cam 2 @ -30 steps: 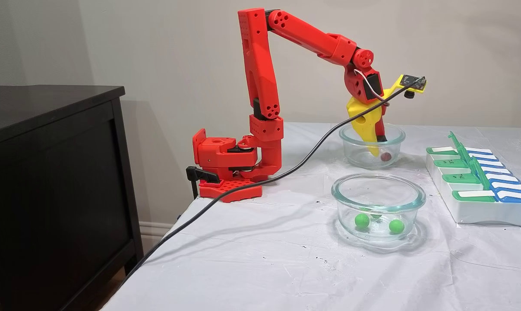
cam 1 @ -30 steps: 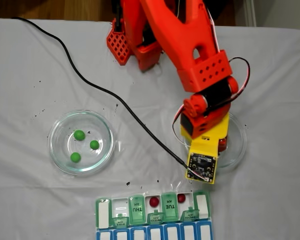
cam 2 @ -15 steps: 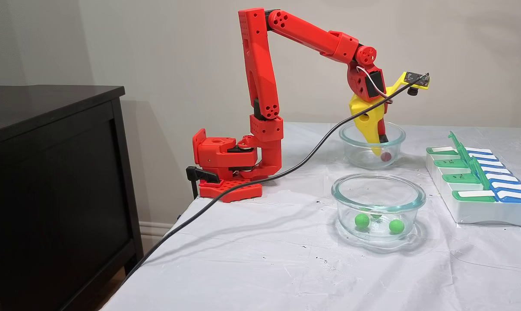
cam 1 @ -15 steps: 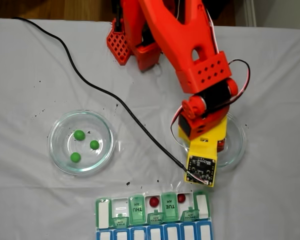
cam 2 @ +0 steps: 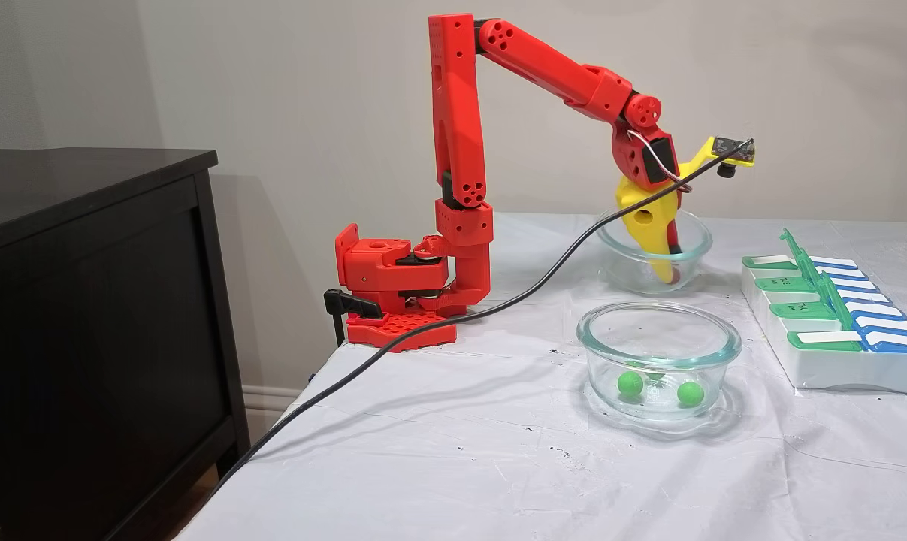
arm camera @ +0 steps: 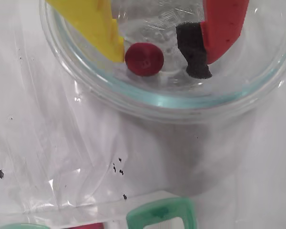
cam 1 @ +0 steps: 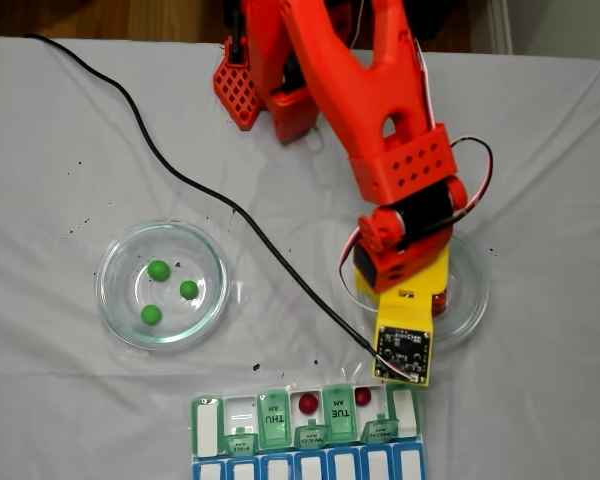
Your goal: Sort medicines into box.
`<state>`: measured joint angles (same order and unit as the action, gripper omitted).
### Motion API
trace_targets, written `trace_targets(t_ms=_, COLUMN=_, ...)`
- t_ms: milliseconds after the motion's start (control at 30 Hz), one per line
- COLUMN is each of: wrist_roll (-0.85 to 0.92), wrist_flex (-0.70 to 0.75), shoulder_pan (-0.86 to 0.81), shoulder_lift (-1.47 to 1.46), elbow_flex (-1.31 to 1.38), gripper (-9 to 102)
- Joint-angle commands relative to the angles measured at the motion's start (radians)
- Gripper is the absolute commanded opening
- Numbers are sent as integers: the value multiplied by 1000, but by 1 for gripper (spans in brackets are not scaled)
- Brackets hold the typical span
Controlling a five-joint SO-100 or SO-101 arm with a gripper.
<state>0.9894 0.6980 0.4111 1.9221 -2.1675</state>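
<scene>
White cloth covers the table. From above: three green pills in the left glass dish; two red pills in open slots of the pill box. Wrist view: gripper inside the right dish, jaws parted, a red pill touching the yellow finger, unclamped. Side view: gripper low in the far dish.
</scene>
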Motion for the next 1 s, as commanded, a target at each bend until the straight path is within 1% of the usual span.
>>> trace_targets(t_ms=0, wrist_roll=20, wrist_flex=-23, shoulder_pan=-43, shoulder_lift=6, elbow_flex=14, gripper=21)
trace_targets(t_ms=167, wrist_roll=12, wrist_flex=-25, shoulder_pan=-29, shoulder_lift=17, elbow_flex=-3, gripper=10)
trace_targets(t_ms=467, wrist_roll=9, wrist_flex=-11, shoulder_pan=-2, shoulder_lift=-9, elbow_flex=-25, gripper=9)
trace_targets(t_ms=567, wrist_roll=-2, wrist_flex=-12, shoulder_pan=2, shoulder_lift=-12, elbow_flex=-28, gripper=5)
trace_targets(t_ms=600, wrist_roll=-8, wrist_flex=-14, shoulder_pan=2, shoulder_lift=-8, elbow_flex=-29, gripper=1)
trace_targets(t_ms=733, wrist_roll=-9, wrist_flex=11, shoulder_pan=6, shoulder_lift=20, elbow_flex=-25, gripper=0)
trace_targets(t_ms=833, wrist_roll=-61, wrist_flex=44, shoulder_pan=17, shoulder_lift=54, elbow_flex=-11, gripper=0)
trace_targets(t_ms=967, wrist_roll=-212, wrist_flex=153, shoulder_pan=41, shoulder_lift=103, elbow_flex=60, gripper=0)
